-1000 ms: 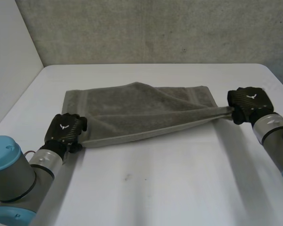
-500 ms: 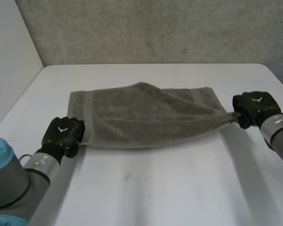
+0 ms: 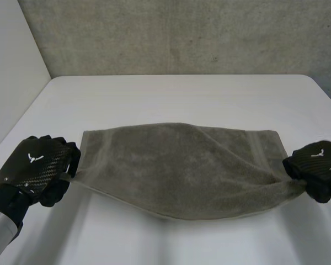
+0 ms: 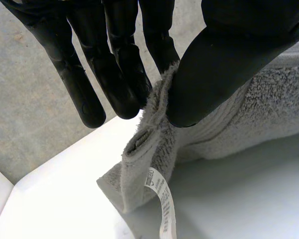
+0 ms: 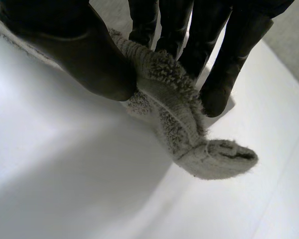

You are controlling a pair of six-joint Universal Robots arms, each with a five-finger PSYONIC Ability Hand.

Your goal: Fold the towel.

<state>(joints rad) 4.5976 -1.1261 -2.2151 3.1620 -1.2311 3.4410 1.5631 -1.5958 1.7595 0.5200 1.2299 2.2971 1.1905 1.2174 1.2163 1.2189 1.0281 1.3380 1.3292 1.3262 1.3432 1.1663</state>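
Observation:
A grey towel [image 3: 182, 165] hangs stretched between my two hands above the white table [image 3: 182, 94], sagging in the middle. My left hand [image 3: 36, 168] pinches the towel's left near corner between thumb and fingers. In the left wrist view the towel [image 4: 249, 109] is clamped under the thumb of the left hand [image 4: 214, 64], and a white label [image 4: 162, 199] dangles from the corner. My right hand [image 3: 317, 165] pinches the right near corner. In the right wrist view the towel [image 5: 189, 129] passes between the thumb and fingers of the right hand [image 5: 89, 55], its tip curling out below.
A grey wall [image 3: 182, 33] runs behind the table's far edge. The table's left edge [image 3: 22, 116] lies close to my left hand.
The left hand has lifted its end of the near towel edge, and both hands have pulled the edge toward the table's front. The left hand has closed on its corner. The towel now hangs spread between them.

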